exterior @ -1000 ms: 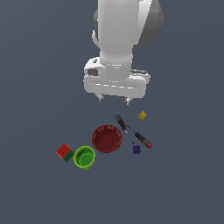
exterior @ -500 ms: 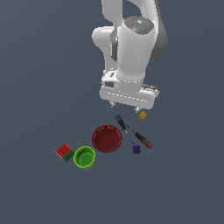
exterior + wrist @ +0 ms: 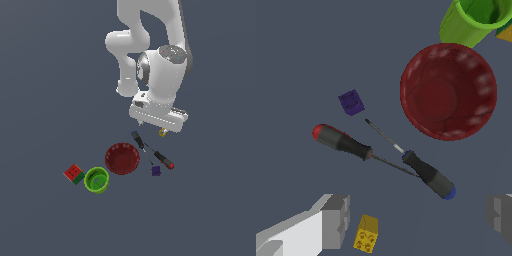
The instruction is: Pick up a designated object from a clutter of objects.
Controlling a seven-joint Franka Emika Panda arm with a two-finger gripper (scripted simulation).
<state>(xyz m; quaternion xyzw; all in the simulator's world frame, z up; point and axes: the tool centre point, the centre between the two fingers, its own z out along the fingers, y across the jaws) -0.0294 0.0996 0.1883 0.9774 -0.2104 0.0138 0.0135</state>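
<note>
The designated object, a tiny yellow block (image 3: 366, 234) with darker marks, lies on the floor close to one of my fingers (image 3: 335, 220), just inside the gap. My gripper (image 3: 418, 220) is open and holds nothing; the other finger (image 3: 501, 215) stands far across. In the exterior view my gripper (image 3: 157, 127) hangs just over the yellow block (image 3: 162, 132), which peeks out under the hand. The clutter of objects spreads beyond: a red bowl (image 3: 448, 92), a green cup (image 3: 473, 20), a tiny purple block (image 3: 351, 102) and a black-and-red-handled screwdriver (image 3: 341, 141).
A second screwdriver (image 3: 428, 176) with a black handle and blue end crosses the first one's shaft, between the yellow block and the bowl. In the exterior view the red-and-green cube (image 3: 74, 174) sits beside the green cup (image 3: 96, 180), left of the red bowl (image 3: 122, 159).
The arm has swung toward the exterior view's right and come lower. The hand now sits over the yellow block, which stood in plain view before.
</note>
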